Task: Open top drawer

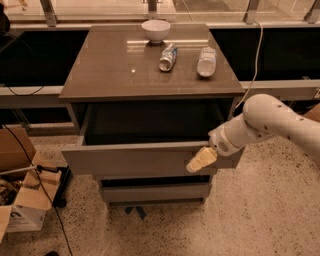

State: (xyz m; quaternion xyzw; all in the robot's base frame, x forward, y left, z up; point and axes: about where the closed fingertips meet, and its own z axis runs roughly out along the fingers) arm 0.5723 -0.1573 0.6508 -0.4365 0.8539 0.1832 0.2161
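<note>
Brown cardboard boxes point(22, 200) are sitting on the speckled floor at the far left. Right of them, the wide grey-brown flat-fronted top drawer point(130, 159) is standing well out of the brown cabinet point(100, 75), with its dark inside showing. On the cabinet top, a round white bowl point(155, 30) is resting at the back. A crumpled silver can point(168, 57) and a clear plastic bottle point(206, 61) are lying further right. The cream-tipped gripper point(201, 160) of the white robot arm point(270, 122) is hanging in front of the right end of the drawer's front panel. Whether it is gripping anything cannot be told.

Speckled floor point(270, 220), cardboard boxes point(27, 210) at left, grey ledge point(30, 94) along the back, metal posts point(48, 11) above.
</note>
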